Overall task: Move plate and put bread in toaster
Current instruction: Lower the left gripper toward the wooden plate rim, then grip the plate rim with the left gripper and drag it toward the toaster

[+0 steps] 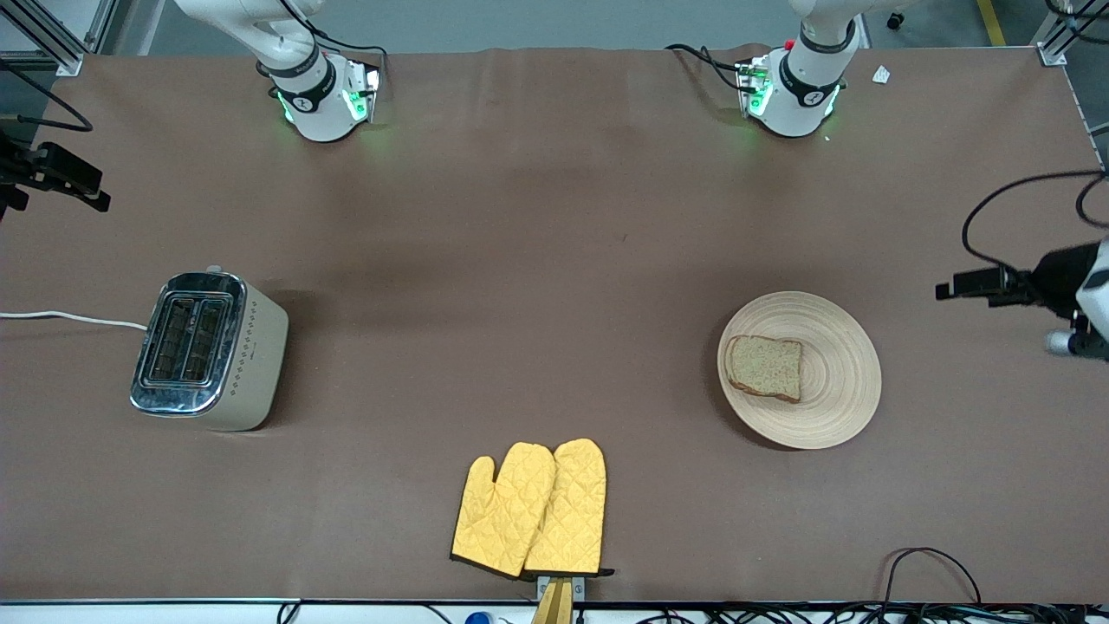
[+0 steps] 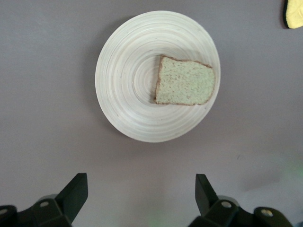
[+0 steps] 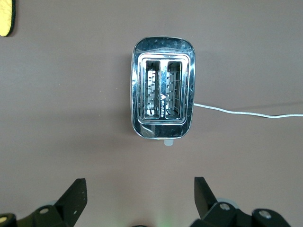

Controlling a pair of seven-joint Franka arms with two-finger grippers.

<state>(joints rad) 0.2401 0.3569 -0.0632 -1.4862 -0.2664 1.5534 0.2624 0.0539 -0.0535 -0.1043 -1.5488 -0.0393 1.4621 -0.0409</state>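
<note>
Fingers (image 2: 71, 196) of the left gripper (image 2: 142, 198) spread wide, holding nothing, above the brown surface (image 1: 554, 260) near the plate (image 1: 836, 407) carrying the bread (image 1: 764, 367). Right gripper (image 3: 139, 198) gapes empty over the toaster (image 1: 208, 351); yellow mitts (image 1: 530, 510) lie nearest the camera.

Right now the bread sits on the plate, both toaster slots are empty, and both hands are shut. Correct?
Not quite: both hands are open, as each wrist view shows. The bread does sit on the plate, and the toaster slots are empty.
</note>
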